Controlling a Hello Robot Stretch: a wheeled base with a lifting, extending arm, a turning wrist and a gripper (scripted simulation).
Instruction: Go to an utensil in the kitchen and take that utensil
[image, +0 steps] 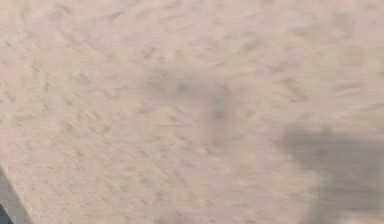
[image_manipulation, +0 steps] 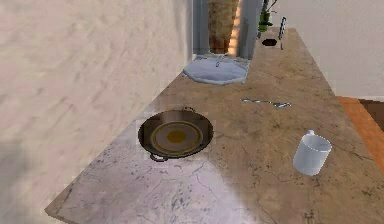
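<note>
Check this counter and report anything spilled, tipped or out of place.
Nothing stands out. The pan sits flat, the white mug stands upright, and a thin silvery utensil lies flat on the countertop not far from the sink. No spill shows.

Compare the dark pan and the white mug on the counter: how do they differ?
The pan is dark, wide and shallow; the mug is white, narrow and deep. The pan sits by the wall; the mug sits near the counter's open edge. Both stand on the stone countertop, mouths up.
</note>
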